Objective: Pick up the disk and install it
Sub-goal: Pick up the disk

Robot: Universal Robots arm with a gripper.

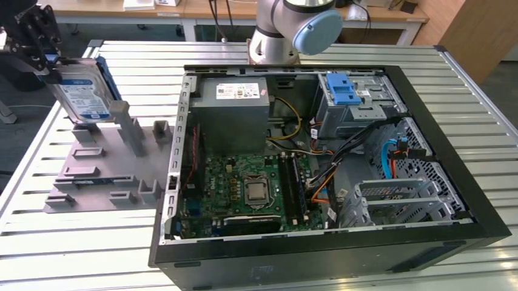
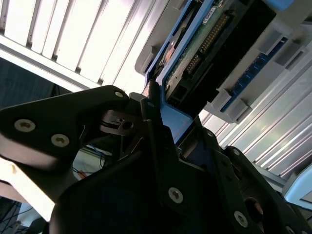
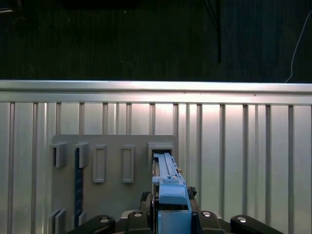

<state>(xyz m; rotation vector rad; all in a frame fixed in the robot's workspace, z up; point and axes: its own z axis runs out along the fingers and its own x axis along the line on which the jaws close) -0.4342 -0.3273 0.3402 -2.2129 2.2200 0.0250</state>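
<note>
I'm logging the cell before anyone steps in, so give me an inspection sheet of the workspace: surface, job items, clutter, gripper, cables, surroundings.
Surface: slatted metal table, carrying a grey fixture plate and an open computer case.
Job's things: the disk stands upright over the fixture plate, at the exterior view's left.
Clutter: nothing seen.
Gripper: gripper opening at the disk's upper end.
Cables: wiring bundled inside the case.
Surroundings: arm rising behind the case; wooden benches beyond.

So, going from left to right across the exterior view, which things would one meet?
The gripper → the disk → the grey power supply box → the blue bracket.
</note>
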